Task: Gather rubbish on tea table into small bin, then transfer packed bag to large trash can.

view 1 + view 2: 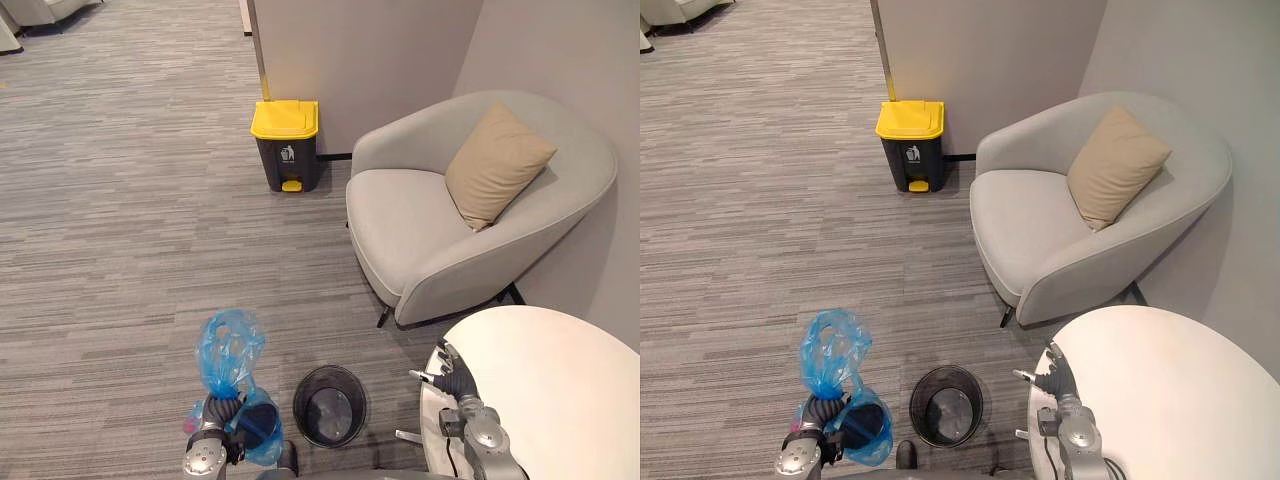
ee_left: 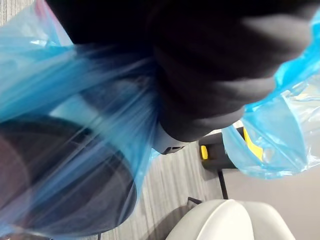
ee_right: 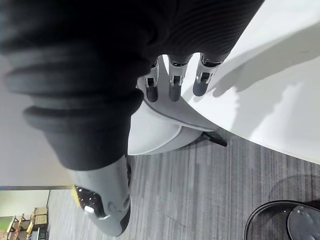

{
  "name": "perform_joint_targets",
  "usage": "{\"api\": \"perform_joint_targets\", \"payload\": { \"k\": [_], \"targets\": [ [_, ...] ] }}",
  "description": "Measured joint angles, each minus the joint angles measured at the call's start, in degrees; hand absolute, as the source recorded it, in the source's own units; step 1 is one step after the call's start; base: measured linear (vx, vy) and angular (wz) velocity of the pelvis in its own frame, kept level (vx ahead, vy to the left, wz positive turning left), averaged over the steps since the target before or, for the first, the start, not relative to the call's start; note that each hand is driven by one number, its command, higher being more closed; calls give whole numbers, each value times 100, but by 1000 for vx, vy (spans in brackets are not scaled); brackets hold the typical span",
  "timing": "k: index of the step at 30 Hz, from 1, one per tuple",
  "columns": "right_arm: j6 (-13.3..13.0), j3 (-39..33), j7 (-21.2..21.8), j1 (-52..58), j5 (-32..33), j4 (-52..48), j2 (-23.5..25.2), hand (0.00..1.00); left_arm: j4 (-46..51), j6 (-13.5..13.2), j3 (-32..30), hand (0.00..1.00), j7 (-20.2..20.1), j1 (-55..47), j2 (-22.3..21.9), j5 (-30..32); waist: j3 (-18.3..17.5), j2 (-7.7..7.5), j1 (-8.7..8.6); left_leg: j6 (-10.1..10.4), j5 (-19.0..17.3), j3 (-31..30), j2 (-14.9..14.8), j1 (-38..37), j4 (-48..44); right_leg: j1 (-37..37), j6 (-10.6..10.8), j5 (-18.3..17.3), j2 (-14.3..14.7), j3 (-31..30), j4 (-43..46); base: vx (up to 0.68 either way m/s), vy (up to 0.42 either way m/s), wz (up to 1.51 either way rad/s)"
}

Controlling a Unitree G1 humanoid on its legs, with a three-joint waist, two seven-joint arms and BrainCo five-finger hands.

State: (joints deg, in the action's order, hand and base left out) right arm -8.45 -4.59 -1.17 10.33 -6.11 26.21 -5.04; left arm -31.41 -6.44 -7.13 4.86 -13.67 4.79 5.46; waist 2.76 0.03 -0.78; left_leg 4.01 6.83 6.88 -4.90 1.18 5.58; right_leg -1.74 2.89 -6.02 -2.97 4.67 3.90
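The room around me was bright and evenly lit from above, the light soft and without hard glare; the grey carpet (image 1: 120, 200) looked flat, and only a faint dark pool lay under the armchair (image 1: 440, 230) and beside the small bin (image 1: 330, 405). The white table (image 1: 560, 390) was the brightest surface, with a mild sheen. By my left hand (image 2: 215, 75), light passed through the blue bag (image 2: 75, 150) and streaked its folds pale, while the hand's cover stayed nearly black.

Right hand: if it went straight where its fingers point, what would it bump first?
Probably the grey armchair. The right hand is at the white table's edge, fingers aimed at the chair's front; depth is hard to judge.
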Motion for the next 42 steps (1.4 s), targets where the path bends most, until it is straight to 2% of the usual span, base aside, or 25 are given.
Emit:
{"api": "perform_joint_targets", "payload": {
  "k": [8, 9, 11, 13, 15, 17, 18, 19, 20, 22, 23, 24, 27, 28, 29, 30, 32, 34, 35, 36, 37, 38, 39, 41, 42],
  "targets": [
    [1, 100, -8, -36, -6, 15, 11, 0, -99, -1, 22, 100, -1, -69, -14, 27, 40, 94, 53, -2, 0, 249, -32, -7, -4, 240, 3, -2, 12, -270, 232, -37, 9, -19],
    [3, 145, -11, -86, -7, -25, 27, 0, -78, -1, 22, 100, 1, -63, -14, 26, 83, 79, 178, -3, -1, 428, -53, 37, -7, 453, 5, -1, 24, -418, 383, -88, 21, -58],
    [3, 261, -37, -170, -30, -105, 23, 0, 76, -1, 24, 100, 7, -53, -11, 23, 123, 20, 188, -4, -42, 561, -91, 211, -75, 773, 12, -19, 22, -541, 632, -89, 2, -42],
    [8, 335, -144, -226, -114, -369, 93, 0, 321, 1, 34, 100, 7, 85, -21, -3, 299, -115, 174, -84, -233, 567, -111, 625, -617, 1110, 31, -129, -38, -573, 1043, -96, -13, -4],
    [14, 345, -174, -195, -129, -519, 139, 0, 486, 7, 37, 100, 9, 117, -67, -20, 359, -133, 181, -187, -376, 551, -168, 740, -883, 1083, 59, -168, -58, -573, 1092, -85, 8, 6],
    [14, 412, -241, -185, -131, -681, 161, 0, 651, -3, 39, 100, 13, 130, -132, -32, 405, -102, 189, -265, -425, 517, -190, 915, -1096, 1365, 115, -658, -148, -526, 2407, -74, -32, 30],
    [9, 506, -244, -200, -134, -754, 160, 0, 743, -4, 41, 100, 13, 108, -154, -37, 399, -154, 199, -259, -444, 422, -176, 931, -1217, 1388, 175, -899, -215, -519, 3101, -32, -135, 42],
    [-2, 631, -245, -212, -134, -792, 174, 0, 864, -7, 61, 100, 16, 45, -154, -44, 346, -248, 267, -216, -473, 349, -165, 1095, -1405, 1331, 251, -978, -256, -621, 3350, -13, -161, 36],
    [-2, 689, -247, -252, -137, -850, 174, 0, 922, -11, 53, 100, 19, 38, -148, -47, 298, -354, 343, -200, -476, 281, -173, 1246, -1568, 1292, 263, -1110, -197, -712, 3185, -78, -203, 32],
    [3, 735, -256, -323, -133, -1048, 124, 0, 947, -4, 39, 100, 21, 46, -320, -72, 333, -215, 503, -123, -378, 171, -244, 1528, -1730, 1263, 176, -1205, -35, -709, 2769, -93, -122, 19],
    [0, 724, -293, -328, -131, -1208, 62, 0, 986, -5, 82, 100, 24, 4, -495, -79, 371, -133, 603, -67, -276, 94, -282, 1694, -1796, 1142, -83, -1387, 45, -606, 2430, -148, -140, 31],
    [-3, 720, -369, -383, -125, -1237, 0, 0, 975, 7, 177, 100, 22, -2, -611, -79, 459, 2, 603, -28, -192, -69, -304, 1774, -1827, 1106, -134, -1438, 115, -490, 2392, -195, -164, 50],
    [-2, 667, -491, -339, -119, -1252, -50, 0, 1185, 5, 382, 100, 25, -95, -671, -82, 513, 194, 589, 81, 223, -528, -313, 1845, -1508, 1123, -272, -1406, 234, 4, 2487, -220, -113, 75],
    [3, 656, -505, -334, -120, -1273, -53, 0, 1257, 5, 402, 100, 25, -100, -667, -83, 508, 215, 574, 93, 163, -562, -319, 1824, -1278, 1143, -338, -1368, 192, 141, 2464, -238, -52, 96],
    [22, 598, -526, -319, -119, -1389, 28, 0, 1359, 9, 453, 100, 18, -18, -604, -80, 562, 138, 486, -1, -95, -343, -324, 1971, -1370, 1175, -465, -1266, 40, 430, 2322, -264, -26, 103],
    [24, 546, -535, -325, -119, -1498, 46, 0, 1434, 9, 460, 100, 15, 32, -571, -78, 633, 15, 475, -184, -245, -98, -333, 2118, -1963, 1185, -472, -1186, -119, 570, 2278, -263, -13, 110],
    [25, 496, -542, -234, -118, -1822, -15, 0, 1543, 16, 478, 100, 13, -42, -554, -75, 624, 20, 469, -464, -633, 275, -424, 2120, -3183, 1176, -436, -1040, -279, 798, 2205, -159, 11, 69],
    [17, 487, -629, -135, -119, -1989, 9, 0, 1575, 33, 478, 100, 12, -9, -492, -72, 612, 39, 446, -521, -1391, 508, -625, 1866, -3706, 1170, -406, -1023, -415, 1068, 2286, -114, 130, 67],
    [21, 483, -631, -136, -120, -1985, 24, 0, 1580, 35, 483, 100, 12, 14, -467, -71, 615, 35, 458, -541, -1534, 571, -693, 1825, -3806, 1178, -399, -1025, -452, 1127, 2324, -123, 217, 64],
    [16, 442, -630, -146, -120, -1954, 50, 0, 1583, 37, 542, 100, 13, 21, -387, -69, 602, 52, 456, -488, -1797, 772, -829, 1734, -3826, 1193, -266, -1068, -523, 1232, 2404, -89, 193, 57],
    [3, 395, -631, -210, -121, -1787, 81, 0, 1570, 44, 602, 100, 12, 24, -281, -55, 606, 31, 432, -232, -2047, 834, -689, 1628, -3510, 1217, -82, -1187, -568, 1252, 2506, -85, 176, 60],
    [13, 368, -631, -236, -120, -1595, 160, 0, 1482, 57, 656, 100, 13, 50, -212, -44, 597, -12, 383, -215, -1974, 834, -522, 1560, -3305, 1241, -58, -1193, -673, 1207, 2473, -45, 125, 79],
    [29, 308, -625, -277, -121, -1131, 231, 0, 1144, 79, 667, 100, 13, 126, -96, -25, 448, -183, 286, -258, -1655, 836, -233, 1358, -2678, 1074, 60, -1042, -725, 1114, 2010, -38, 146, 71],
    [34, 216, -626, -274, -121, -875, 227, 0, 960, 89, 677, 100, 16, 140, -37, -18, 412, -106, 268, -278, -1416, 753, -51, 1258, -2294, 895, 94, -849, -672, 1034, 1551, 3, 150, 49],
    [37, 145, -625, -312, -122, -689, 221, 0, 859, 93, 690, 100, 16, 140, -6, -9, 390, -86, 234, -356, -1307, 745, 42, 1212, -2096, 783, 109, -617, -646, 986, 1232, 45, 134, 16]
  ]
}}
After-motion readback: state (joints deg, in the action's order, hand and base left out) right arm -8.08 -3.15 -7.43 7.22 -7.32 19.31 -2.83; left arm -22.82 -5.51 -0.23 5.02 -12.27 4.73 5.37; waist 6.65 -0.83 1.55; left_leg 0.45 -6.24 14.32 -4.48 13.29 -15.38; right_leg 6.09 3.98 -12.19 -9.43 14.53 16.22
